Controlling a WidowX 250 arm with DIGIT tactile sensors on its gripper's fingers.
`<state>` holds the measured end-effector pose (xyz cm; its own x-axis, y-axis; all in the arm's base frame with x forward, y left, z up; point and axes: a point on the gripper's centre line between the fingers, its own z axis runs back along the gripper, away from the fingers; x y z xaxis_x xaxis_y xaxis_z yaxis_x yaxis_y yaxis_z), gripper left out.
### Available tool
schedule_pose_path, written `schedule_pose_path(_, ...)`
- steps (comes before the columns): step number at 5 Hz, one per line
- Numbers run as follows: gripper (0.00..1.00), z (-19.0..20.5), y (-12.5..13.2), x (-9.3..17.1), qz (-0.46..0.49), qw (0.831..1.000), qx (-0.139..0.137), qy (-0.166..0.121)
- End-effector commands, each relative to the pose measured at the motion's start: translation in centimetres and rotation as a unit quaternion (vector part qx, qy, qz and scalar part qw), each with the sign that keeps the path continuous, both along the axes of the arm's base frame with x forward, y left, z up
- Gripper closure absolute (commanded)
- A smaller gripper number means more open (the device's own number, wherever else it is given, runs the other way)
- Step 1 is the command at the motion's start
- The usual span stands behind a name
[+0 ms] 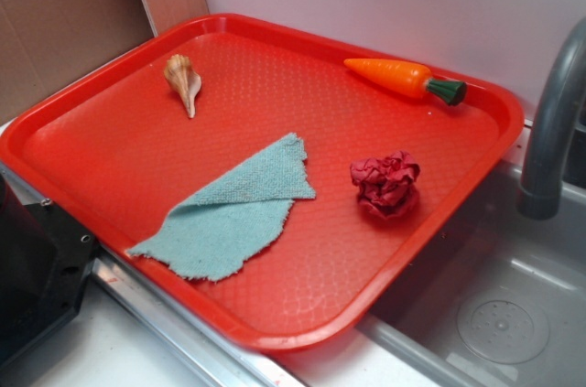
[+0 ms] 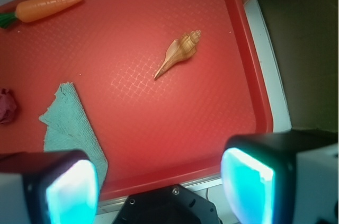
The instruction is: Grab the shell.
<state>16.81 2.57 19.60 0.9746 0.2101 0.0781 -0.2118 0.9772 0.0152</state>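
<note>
wrist: paper ball (image 2: 7, 106) and carrot (image 2: 42, 7) leaves cut by left edge, cloth (image 2: 69, 123) partly behind finger (image 2: 71, 189); exterior: faucet (image 1: 554, 122) cropped right

The pale worktop (image 1: 101, 360) carries a red textured plastic tray (image 1: 439, 222), which lies partly over the edge of a grey metal sink (image 1: 513, 305) at the worktop's right side. On the tray, a small tan-and-cream spiral shell (image 1: 184, 81) lies near the far left corner, a toy orange carrot with green top (image 1: 403, 78) by the far right edge, a crumpled dark-red paper ball (image 1: 385, 185) near the right edge, and a folded teal cloth rag (image 1: 229, 210) towards the near edge.
</note>
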Motion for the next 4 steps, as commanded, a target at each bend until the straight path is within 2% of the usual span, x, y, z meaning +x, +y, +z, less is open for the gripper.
schedule_pose_path(1, 0.00, 0.0, 0.0, 0.0, 0.000, 1.000, 0.000, 0.000)
schedule_pose_path(2, 0.00, -0.6, 0.9, 1.0, 0.106, 0.994, -0.015, -0.022)
schedule_pose_path(4, 0.00, -1.9, 4.1, 2.4, 0.317, 0.945, -0.038, -0.078)
